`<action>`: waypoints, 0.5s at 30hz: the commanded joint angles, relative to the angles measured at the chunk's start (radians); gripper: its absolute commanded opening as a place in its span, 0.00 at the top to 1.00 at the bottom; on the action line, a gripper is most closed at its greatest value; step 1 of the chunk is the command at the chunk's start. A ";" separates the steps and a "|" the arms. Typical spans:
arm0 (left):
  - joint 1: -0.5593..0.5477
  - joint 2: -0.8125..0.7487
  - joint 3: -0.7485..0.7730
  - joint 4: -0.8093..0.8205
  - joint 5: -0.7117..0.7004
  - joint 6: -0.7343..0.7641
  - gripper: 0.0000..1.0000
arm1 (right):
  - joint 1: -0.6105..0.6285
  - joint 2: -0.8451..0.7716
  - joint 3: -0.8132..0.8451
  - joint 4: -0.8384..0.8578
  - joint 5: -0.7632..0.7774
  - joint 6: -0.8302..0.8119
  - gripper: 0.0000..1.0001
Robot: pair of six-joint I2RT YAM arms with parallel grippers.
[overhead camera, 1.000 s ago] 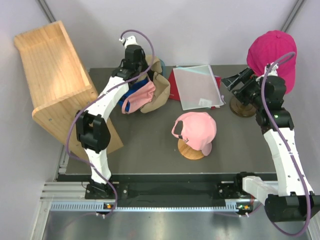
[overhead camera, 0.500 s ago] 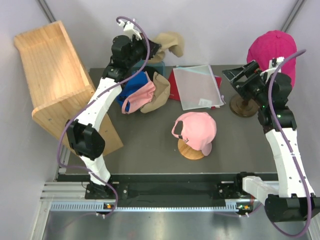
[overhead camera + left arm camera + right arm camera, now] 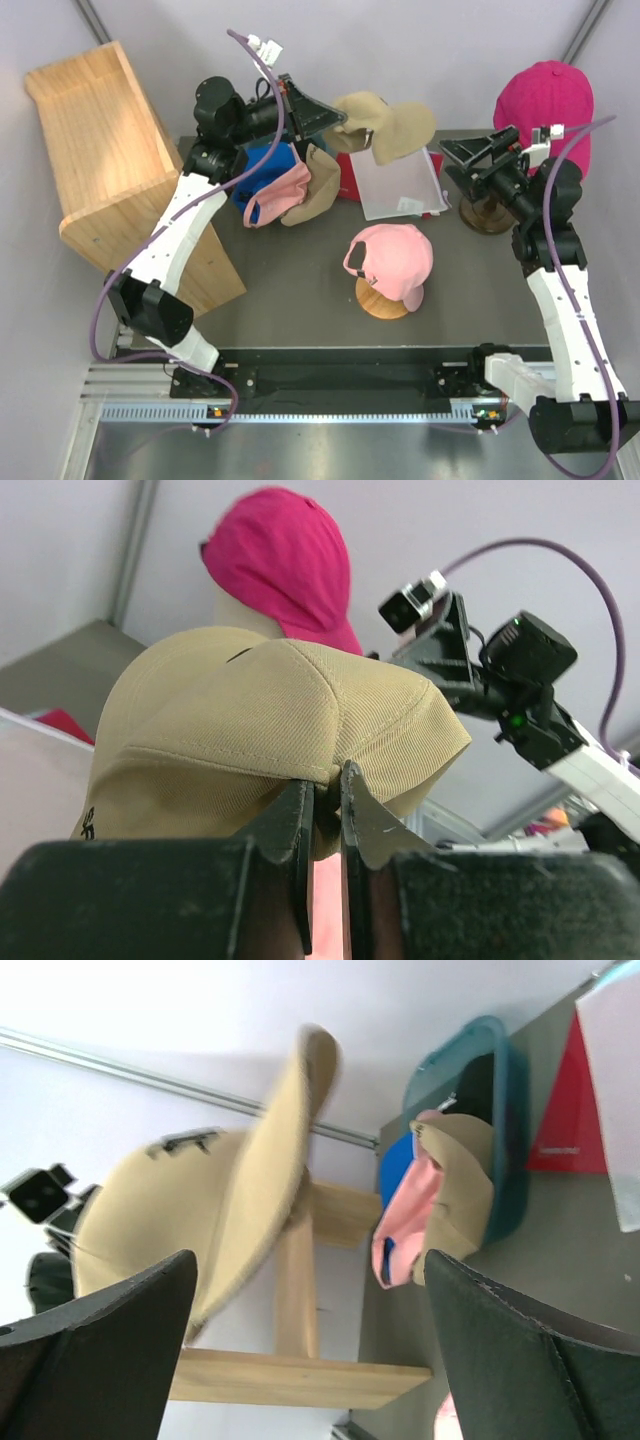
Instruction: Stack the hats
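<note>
change: left gripper (image 3: pixel 325 785) pinching tan hat (image 3: pixel 388 124) by its rim, lifted off the bin (image 3: pixel 262 168) pile, swung right, now midair over folder (image 3: pixel 400 195) | right gripper (image 3: pixel 468 160) spread wide, empty, beside magenta hat (image 3: pixel 545 98) | means: stacking underway, handover to right gripper next

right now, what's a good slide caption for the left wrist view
Left gripper pinching the tan cap by its fabric, with the magenta cap and right arm behind.

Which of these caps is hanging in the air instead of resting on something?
The tan cap pinched in the left gripper. The magenta cap and the light pink cap sit on stands; the other caps lie heaped at back left.
</note>
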 commanded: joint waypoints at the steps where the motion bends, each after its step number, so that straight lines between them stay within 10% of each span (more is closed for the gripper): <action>1: -0.005 -0.089 -0.026 -0.014 0.121 -0.009 1.00 | -0.011 -0.047 -0.001 0.134 -0.017 0.061 0.05; 15: -0.080 -0.143 -0.087 -0.016 0.203 -0.061 1.00 | -0.009 -0.007 -0.038 0.145 -0.011 0.066 0.05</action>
